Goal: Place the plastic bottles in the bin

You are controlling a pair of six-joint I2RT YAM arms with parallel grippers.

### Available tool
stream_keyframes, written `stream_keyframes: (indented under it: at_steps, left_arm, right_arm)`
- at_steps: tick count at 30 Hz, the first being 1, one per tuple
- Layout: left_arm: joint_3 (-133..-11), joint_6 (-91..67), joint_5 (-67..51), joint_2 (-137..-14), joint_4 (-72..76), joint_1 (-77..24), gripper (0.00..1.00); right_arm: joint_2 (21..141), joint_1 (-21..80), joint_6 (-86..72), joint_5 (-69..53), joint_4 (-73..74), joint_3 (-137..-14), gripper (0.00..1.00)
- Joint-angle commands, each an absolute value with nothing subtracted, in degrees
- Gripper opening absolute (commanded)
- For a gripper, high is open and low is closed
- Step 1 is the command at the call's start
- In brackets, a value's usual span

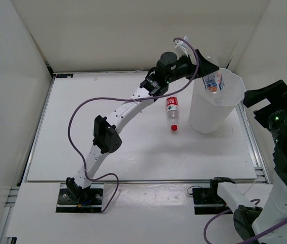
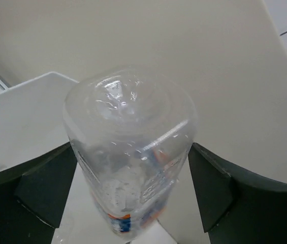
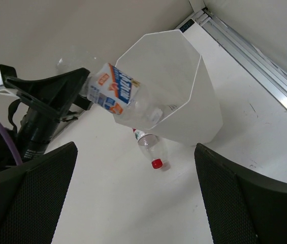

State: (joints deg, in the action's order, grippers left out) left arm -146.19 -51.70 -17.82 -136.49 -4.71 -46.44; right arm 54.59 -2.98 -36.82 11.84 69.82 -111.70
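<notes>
- Blue-white labelled bottle [image 1: 213,81]: where is it?
- Tilted over the bin's [image 1: 209,114] rim at eleven o'clock, by the left gripper's [image 1: 206,65] spread fingers.
- And the right gripper [image 3: 135,168]?
- Spread wide, holding nothing. The red-capped bottle [image 1: 172,113] lies at the bin's nine o'clock.

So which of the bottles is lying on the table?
The red-capped bottle with the red label, on its side beside the bin. The blue-and-white-labelled bottle is up at the bin's rim instead.
</notes>
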Motion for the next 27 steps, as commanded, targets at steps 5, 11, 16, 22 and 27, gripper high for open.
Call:
stream_keyframes:
  at_steps: [5, 11, 16, 22, 27]
  left_arm:
    - [-142.1, -44.2, -18.1, -126.8, -11.1, -42.1, 1.00]
    - [-132.4, -40.7, -16.7, -118.9, -14.8, -35.1, 1.00]
    - [-125.4, -38.2, -21.0, -117.2, -18.5, -32.4, 1.00]
    - [-118.7, -37.6, -27.4, -120.8, -20.3, -32.4, 1.00]
    - [-116.4, -34.8, -30.1, -127.7, -20.3, -33.0, 1.00]
  right_arm:
    - [54.3, -3.1, -39.1, 11.7, 70.3, -110.7, 1.00]
    - [52.6, -3.1, -39.6, 10.6, 66.8, -105.3, 1.00]
    - [51.5, -3.1, -40.2, 9.5, 64.1, -100.7, 1.00]
    - [51.5, -3.1, -38.8, 9.0, 63.0, -99.5, 1.00]
    - [51.5, -3.1, -36.7, 8.3, 63.0, -99.5, 1.00]
